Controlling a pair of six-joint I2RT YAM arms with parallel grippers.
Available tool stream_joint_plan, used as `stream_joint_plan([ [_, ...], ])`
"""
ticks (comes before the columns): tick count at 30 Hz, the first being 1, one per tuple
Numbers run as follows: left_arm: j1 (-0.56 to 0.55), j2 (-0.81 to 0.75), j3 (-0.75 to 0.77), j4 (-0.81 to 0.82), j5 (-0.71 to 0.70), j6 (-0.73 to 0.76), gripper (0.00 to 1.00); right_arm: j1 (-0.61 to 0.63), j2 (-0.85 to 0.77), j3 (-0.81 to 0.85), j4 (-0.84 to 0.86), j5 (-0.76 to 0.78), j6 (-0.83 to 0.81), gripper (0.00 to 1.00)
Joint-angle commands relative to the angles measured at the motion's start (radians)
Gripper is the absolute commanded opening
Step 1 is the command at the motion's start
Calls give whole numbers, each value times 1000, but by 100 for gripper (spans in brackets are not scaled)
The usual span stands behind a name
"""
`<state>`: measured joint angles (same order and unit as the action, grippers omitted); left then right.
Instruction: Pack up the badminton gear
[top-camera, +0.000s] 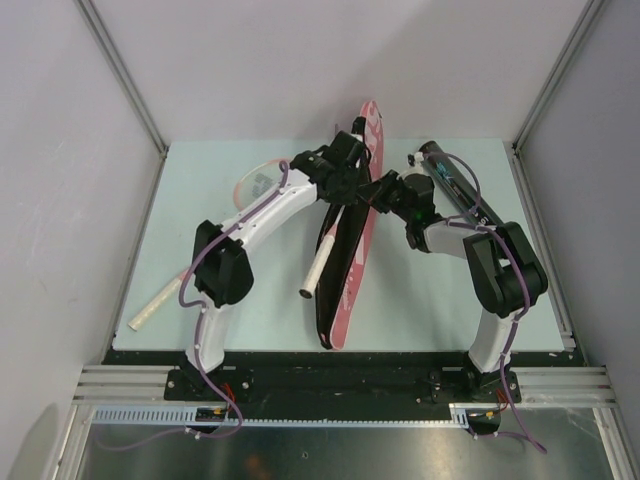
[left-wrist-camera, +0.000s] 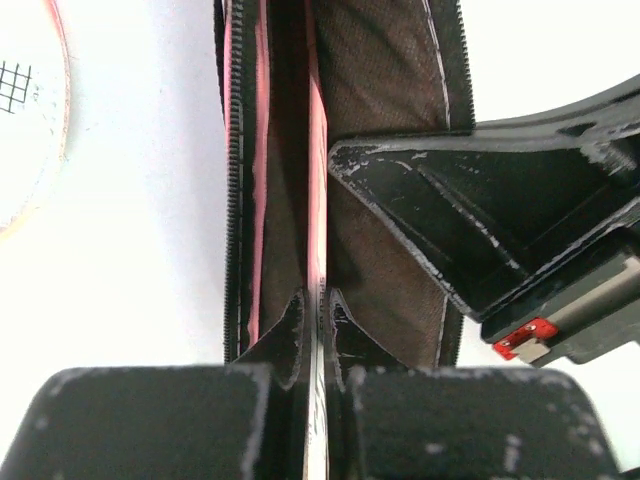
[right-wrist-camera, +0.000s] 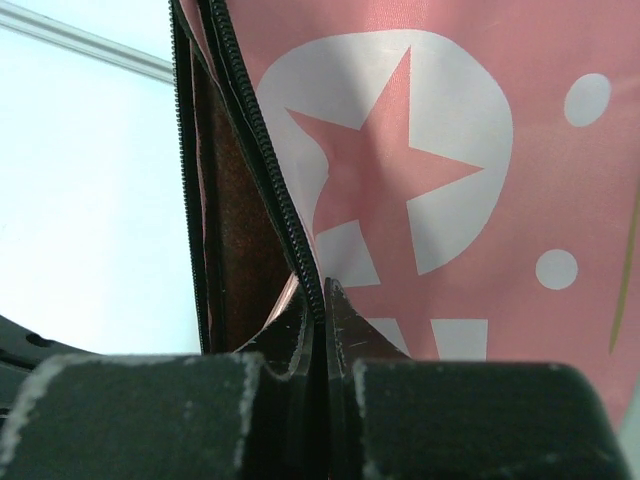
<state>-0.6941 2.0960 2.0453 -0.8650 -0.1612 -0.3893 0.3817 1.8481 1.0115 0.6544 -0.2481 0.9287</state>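
Observation:
The pink racket cover (top-camera: 345, 300) lies unzipped and tilted down the middle of the table. A racket is partly inside it, its white handle (top-camera: 318, 265) sticking out on the left side. My left gripper (top-camera: 347, 190) is shut on this racket's thin shaft (left-wrist-camera: 317, 180) between the cover's flaps (left-wrist-camera: 390, 100); the gripper (left-wrist-camera: 318, 310) shows clamped on it. My right gripper (top-camera: 373, 192) is shut on the cover's zipper edge (right-wrist-camera: 290, 230); the gripper (right-wrist-camera: 325, 300) pinches it beside the starred pink cloth (right-wrist-camera: 450, 150). The black tube (top-camera: 452, 180) lies at the back right. No shuttlecocks show.
A second racket lies at the left, its head (top-camera: 258, 182) under my left arm and its white handle (top-camera: 150, 312) near the front left edge. Its head also shows in the left wrist view (left-wrist-camera: 20, 100). Walls enclose the table on three sides.

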Motion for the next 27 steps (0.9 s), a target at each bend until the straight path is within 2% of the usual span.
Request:
stream_joint_plan([
  [1, -12, 41, 134, 86, -70, -137, 1, 19, -49, -17, 48, -66, 42, 0],
  [6, -25, 107, 142, 87, -199, -135, 0, 17, -47, -31, 95, -98, 97, 0],
  [10, -35, 110, 144, 93, -135, -111, 0, 6, -39, -39, 111, -111, 119, 0],
  [11, -35, 104, 142, 93, -115, -108, 9, -1, -39, -39, 108, -111, 116, 0],
  [13, -31, 69, 122, 96, -71, -105, 20, -12, -39, -47, 105, -120, 113, 0],
  [14, -30, 58, 115, 100, -52, -102, 29, -23, -38, -50, 105, -123, 114, 0],
  [16, -25, 35, 102, 103, 56, -100, 37, -38, -36, -56, 103, -135, 108, 0],
  [17, -25, 18, 104, 103, 87, -97, 46, -43, -36, -57, 99, -137, 101, 0],
  [19, -27, 1, 99, 107, 152, -91, 48, -66, -33, -68, 99, -144, 102, 0],
  [20, -27, -20, 93, 110, 229, -89, 49, -73, -27, -71, 103, -149, 105, 0],
  [23, -25, -69, 58, 116, 288, -66, 54, -92, -26, -73, 110, -158, 107, 0],
  [27, -22, -253, -112, 127, 359, 30, 58, -101, -27, -71, 106, -168, 90, 0],
])
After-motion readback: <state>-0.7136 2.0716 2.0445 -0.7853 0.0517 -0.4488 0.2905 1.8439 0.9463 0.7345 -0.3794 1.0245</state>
